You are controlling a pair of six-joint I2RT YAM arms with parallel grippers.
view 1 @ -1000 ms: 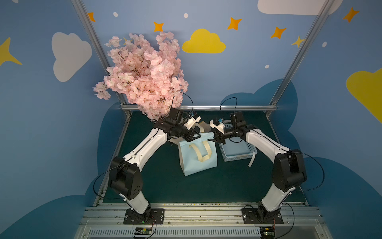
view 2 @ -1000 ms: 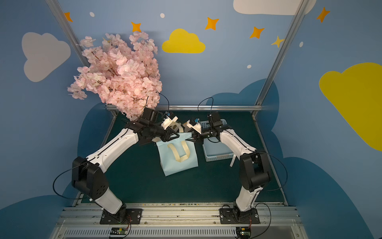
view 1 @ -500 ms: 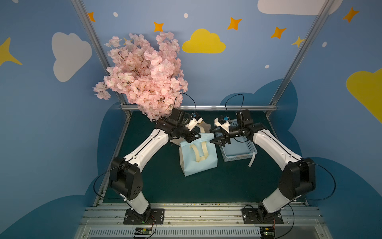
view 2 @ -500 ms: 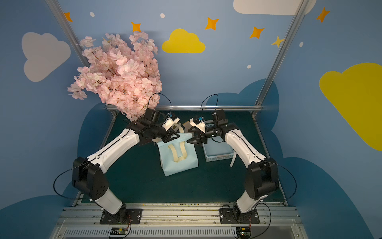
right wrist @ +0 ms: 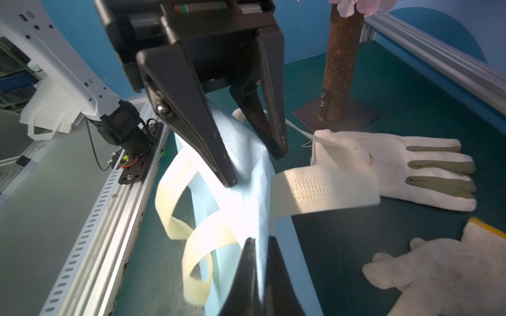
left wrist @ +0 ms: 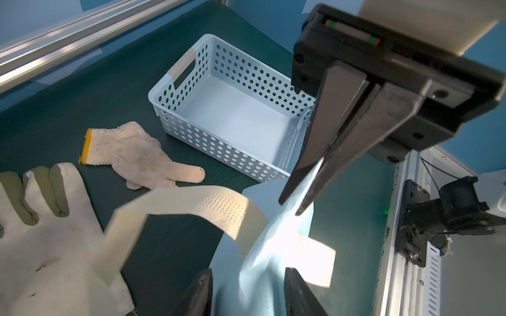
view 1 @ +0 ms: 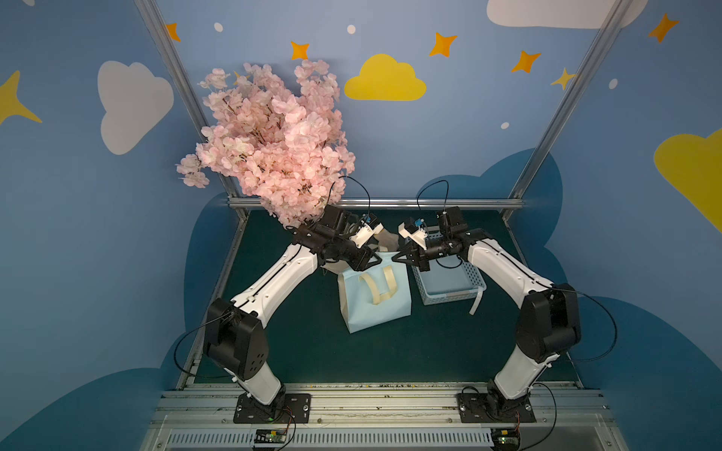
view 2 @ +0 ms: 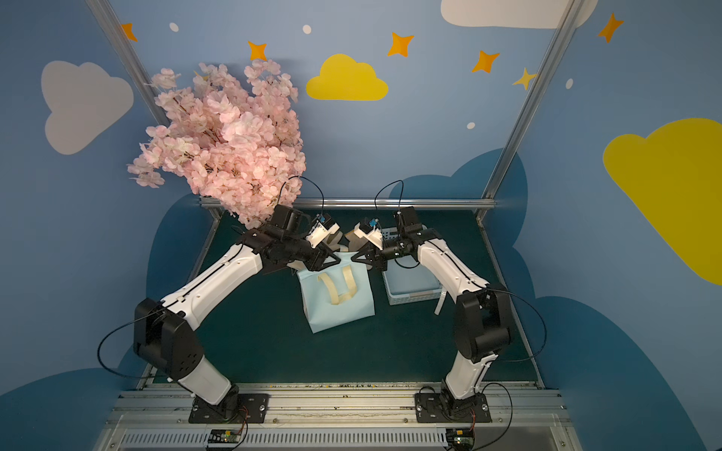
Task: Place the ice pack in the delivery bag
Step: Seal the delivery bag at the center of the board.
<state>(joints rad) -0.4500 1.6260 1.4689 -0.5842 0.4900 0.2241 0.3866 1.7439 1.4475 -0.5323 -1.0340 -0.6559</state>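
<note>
At centre frame in both top views, my right gripper (view 1: pixel 395 259) pinches the delivery bag (view 1: pixel 375 304) by its upper rim, while my left gripper (view 1: pixel 374 259) straddles that rim, spread. The bag lies on the worktop, stretching down-frame from both; no ice pack is visible.

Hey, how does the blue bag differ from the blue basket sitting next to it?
The delivery bag is soft fabric; the basket is rigid perforated plastic. The bag has cream strap handles; the basket has a cut-out handle slot in its end wall. The right claw is shut on the bag's top edge; no claw holds the basket. Both are light blue.
</note>
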